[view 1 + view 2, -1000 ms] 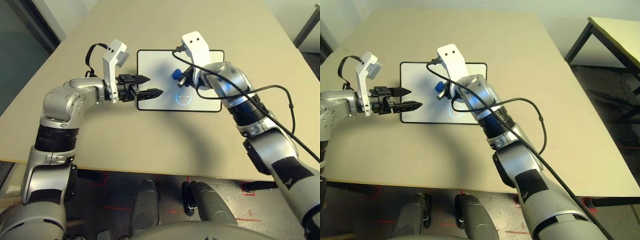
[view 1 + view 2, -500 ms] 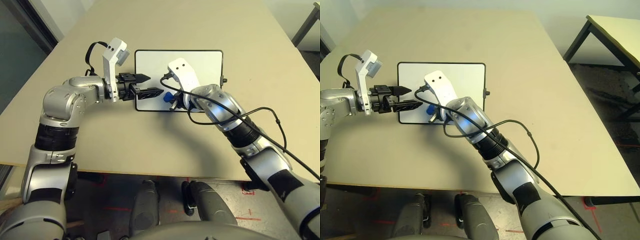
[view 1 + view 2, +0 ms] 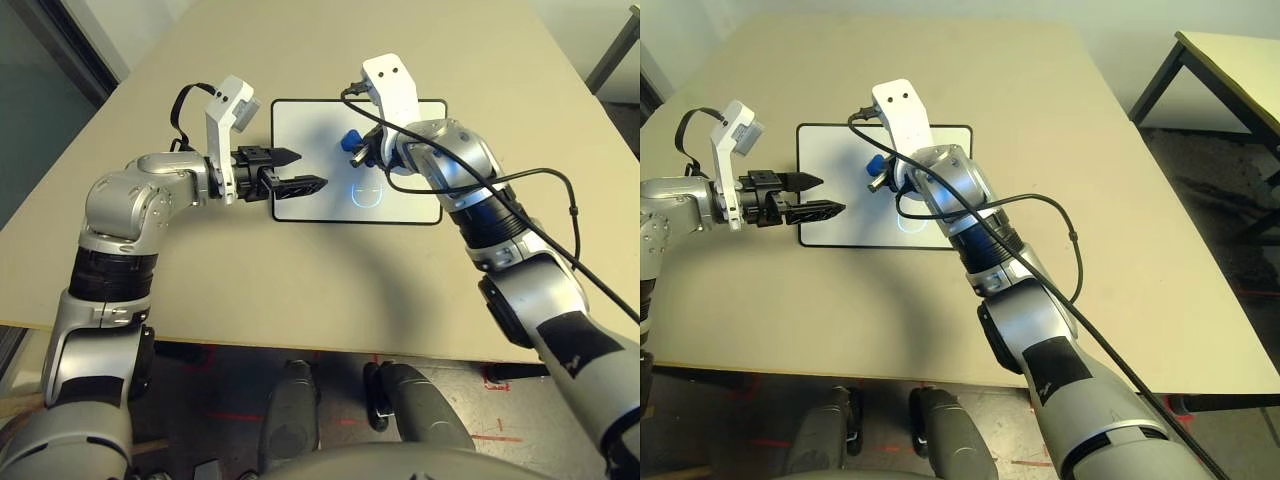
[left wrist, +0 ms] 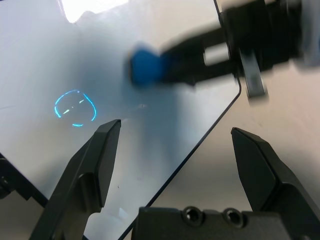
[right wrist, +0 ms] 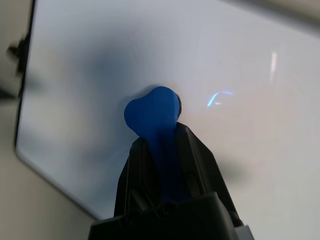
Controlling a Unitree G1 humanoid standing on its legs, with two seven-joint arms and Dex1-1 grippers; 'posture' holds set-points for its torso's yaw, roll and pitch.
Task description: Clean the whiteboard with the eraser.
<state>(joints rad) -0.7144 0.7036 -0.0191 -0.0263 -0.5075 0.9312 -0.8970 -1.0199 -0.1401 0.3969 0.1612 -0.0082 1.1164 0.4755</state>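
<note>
Right hand pinching the eraser sits upper-middle; the blue smiley-shaped reflection lies just below it. Left hand spread.

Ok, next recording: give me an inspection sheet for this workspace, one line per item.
Surface: beige table, board lying flat on it.
Job's things: whiteboard bears a faint blue circle reflection; eraser held over the board.
Clutter: nothing seen.
Grippers: right gripper shut on the eraser; left gripper open, at the board's left edge, holding nothing.
Cables: black cable loops along the right arm; another at the left wrist camera.
Surroundings: a second table to the right; red floor marks below.
</note>
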